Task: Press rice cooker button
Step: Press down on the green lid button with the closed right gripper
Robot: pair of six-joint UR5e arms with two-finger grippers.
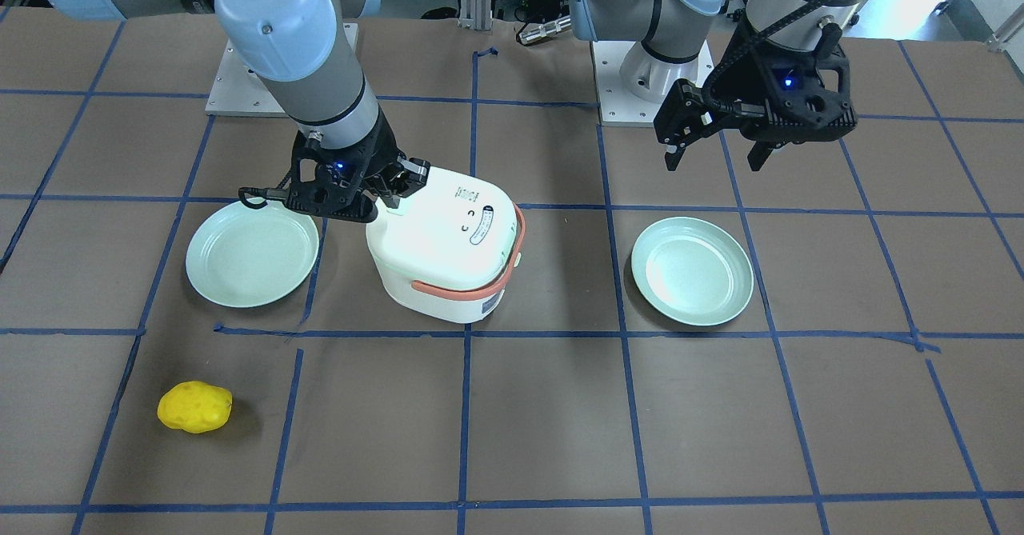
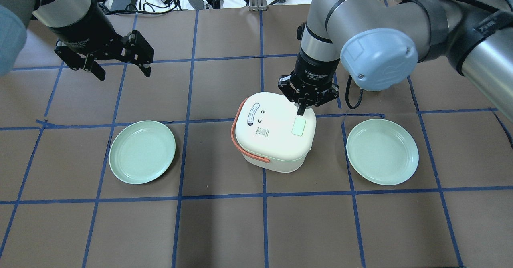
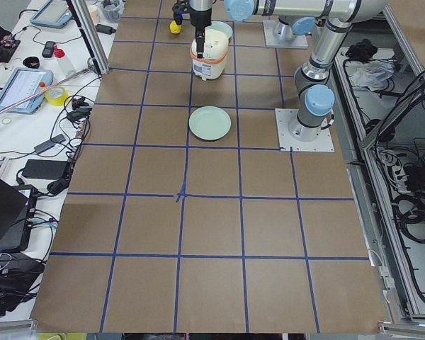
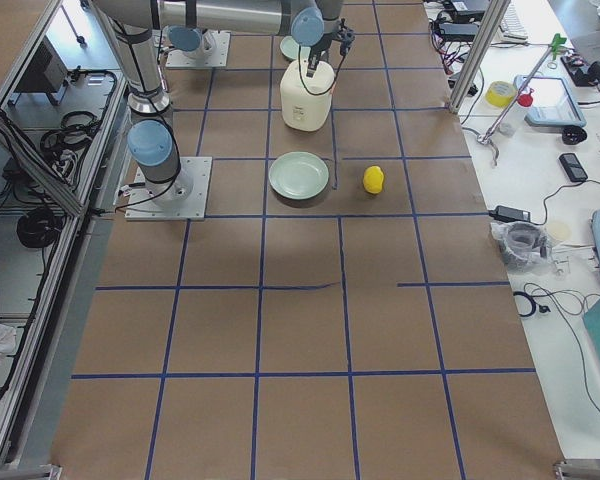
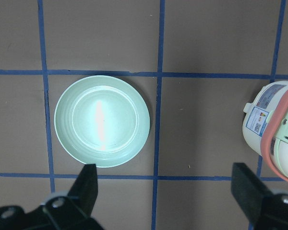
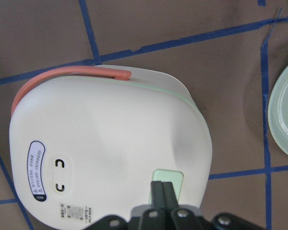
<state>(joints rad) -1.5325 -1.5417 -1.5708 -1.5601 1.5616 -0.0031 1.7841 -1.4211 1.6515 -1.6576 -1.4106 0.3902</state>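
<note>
A white rice cooker (image 2: 272,134) with an orange handle stands at the table's middle; it also shows in the front view (image 1: 448,239) and the right wrist view (image 6: 110,153). Its pale green button (image 2: 299,127) sits on the lid's right side, also seen in the right wrist view (image 6: 174,181). My right gripper (image 2: 300,109) is shut, fingers together, its tips at the button's far edge (image 6: 162,191). Whether they touch it I cannot tell. My left gripper (image 2: 120,69) is open and empty, held high over the far left of the table.
Two pale green plates lie on either side of the cooker: one left (image 2: 142,152), one right (image 2: 382,152). A yellow potato-like object (image 1: 194,407) lies near the operators' edge. Cables and clutter lie beyond the table's far edge.
</note>
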